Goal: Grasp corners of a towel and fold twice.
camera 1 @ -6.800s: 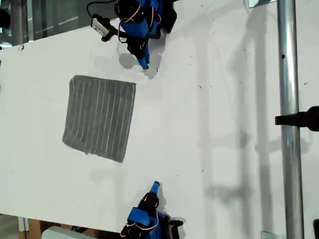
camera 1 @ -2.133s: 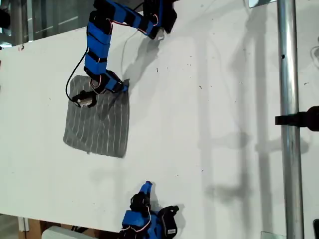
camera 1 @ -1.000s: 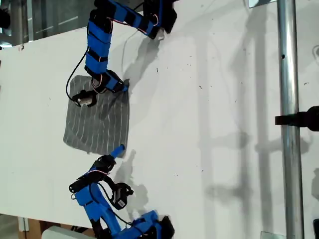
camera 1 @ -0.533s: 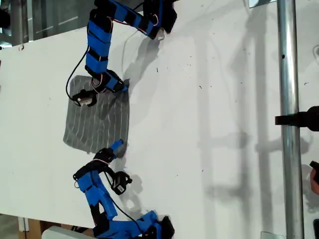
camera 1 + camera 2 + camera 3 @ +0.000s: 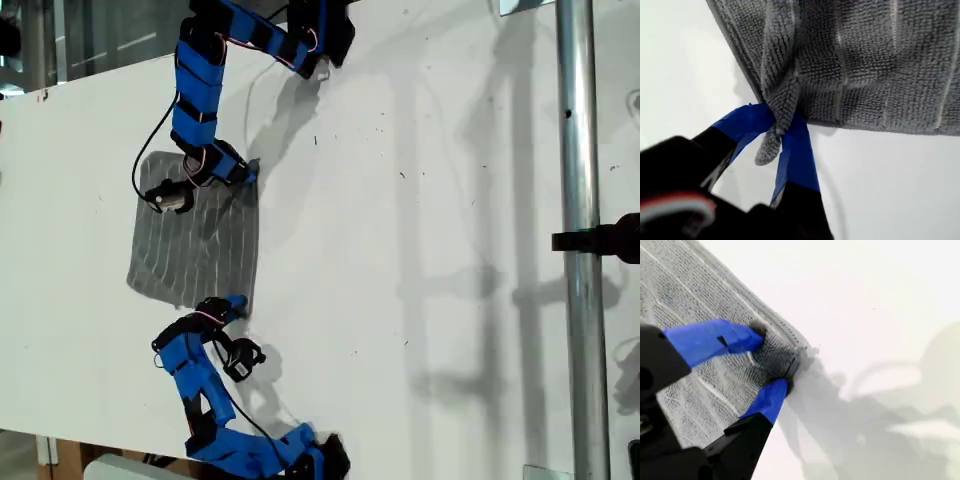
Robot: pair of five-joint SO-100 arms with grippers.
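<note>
Grey towel lies flat at the exterior view's left, first gripper pinched tight on its upper near corner and second gripper part-open astride the lower near corner, apparently so both corners lift together for folding.

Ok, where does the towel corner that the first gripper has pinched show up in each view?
Exterior view: the pinched corner is the towel's upper right one as this view shows it, at my first gripper.
First wrist view: mid-picture, bunched between shut jaws.
Second wrist view: not in it; my second gripper straddles another corner, jaws open.
Shared landmark: the towel's pale stripes.
</note>
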